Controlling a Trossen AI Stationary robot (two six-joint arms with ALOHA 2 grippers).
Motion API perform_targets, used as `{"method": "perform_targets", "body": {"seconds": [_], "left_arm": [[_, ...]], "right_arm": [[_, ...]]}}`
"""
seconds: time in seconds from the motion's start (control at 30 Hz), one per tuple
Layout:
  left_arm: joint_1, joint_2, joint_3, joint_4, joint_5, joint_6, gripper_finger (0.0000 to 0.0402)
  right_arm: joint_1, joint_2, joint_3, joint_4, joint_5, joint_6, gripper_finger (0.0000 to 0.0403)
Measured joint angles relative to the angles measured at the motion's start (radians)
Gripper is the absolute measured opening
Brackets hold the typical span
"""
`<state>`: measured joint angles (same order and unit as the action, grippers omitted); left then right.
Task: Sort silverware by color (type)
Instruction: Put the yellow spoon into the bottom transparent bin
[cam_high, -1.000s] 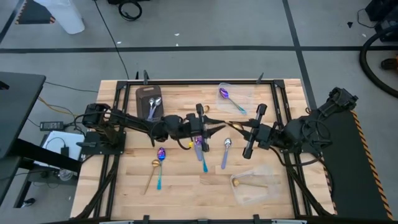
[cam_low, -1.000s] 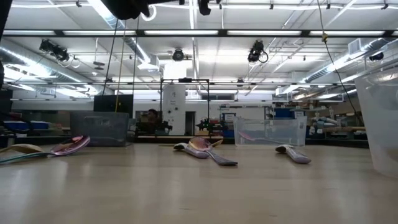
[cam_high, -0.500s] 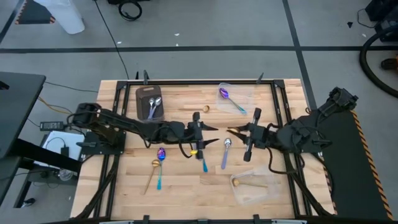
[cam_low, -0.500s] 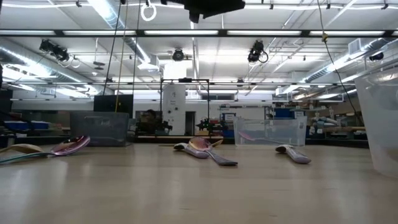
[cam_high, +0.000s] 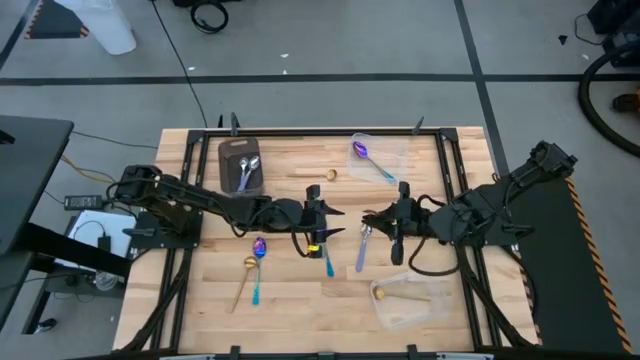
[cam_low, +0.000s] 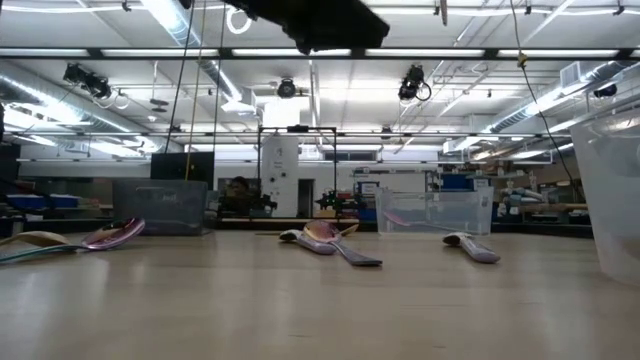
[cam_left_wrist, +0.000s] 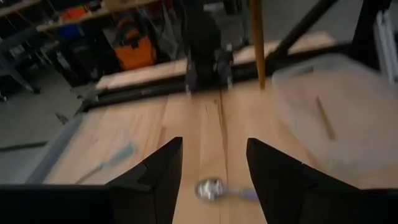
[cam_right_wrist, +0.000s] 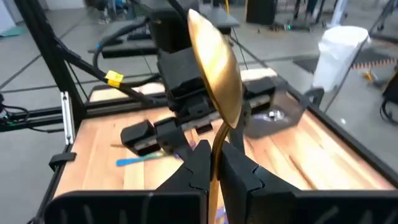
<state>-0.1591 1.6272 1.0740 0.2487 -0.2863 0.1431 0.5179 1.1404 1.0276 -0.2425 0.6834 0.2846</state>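
Note:
My right gripper (cam_high: 370, 217) is over the table's middle, shut on a gold spoon (cam_right_wrist: 214, 68) whose bowl stands up in the right wrist view. My left gripper (cam_high: 338, 220) faces it from the left, open and holding nothing. Below and ahead of the left gripper's fingers lies a silver-bowled spoon (cam_left_wrist: 210, 188) with a lilac handle (cam_high: 361, 256). A teal-handled spoon (cam_high: 327, 262), a purple spoon (cam_high: 258, 248) and a gold spoon (cam_high: 243, 280) lie flat on the wood. The grey tray (cam_high: 240, 150) holds silver spoons (cam_high: 246, 172). My right gripper pinches the gold spoon's handle (cam_right_wrist: 216, 146) between its two fingers, below the bowl. The spoon is lifted clear of the table. Its bowl sticks out past the fingertips.
A clear container (cam_high: 380, 150) at the far side holds a purple spoon. Another clear container (cam_high: 408, 297) at the near right holds a gold spoon. A small gold piece (cam_high: 330, 174) lies near the tray. Black frame rails (cam_high: 455, 200) run along both sides of the table.
My left gripper has opened and moved down closer to the table. My right gripper, still shut on the gold spoon, has moved toward the left and the near edge.

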Motion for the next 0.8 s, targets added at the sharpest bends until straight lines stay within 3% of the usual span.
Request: {"method": "perform_targets", "body": {"seconds": [0.13,0.67,0.8], "left_arm": [[0.021,0.000,0.000,-0.040,-0.001,-0.001,0.0187],[0.051,0.000,0.000,-0.104,-0.001,-0.027,0.0187],[0.052,0.000,0.000,-0.105,-0.001,-0.027,0.0187]], "right_arm": [[0.004,0.014,0.001,-0.053,-0.042,0.061,0.0026],[0.006,0.155,0.001,-0.220,-0.405,0.273,0.0026],[0.021,0.174,0.000,-0.281,-0.450,0.325,0.0026]]}}
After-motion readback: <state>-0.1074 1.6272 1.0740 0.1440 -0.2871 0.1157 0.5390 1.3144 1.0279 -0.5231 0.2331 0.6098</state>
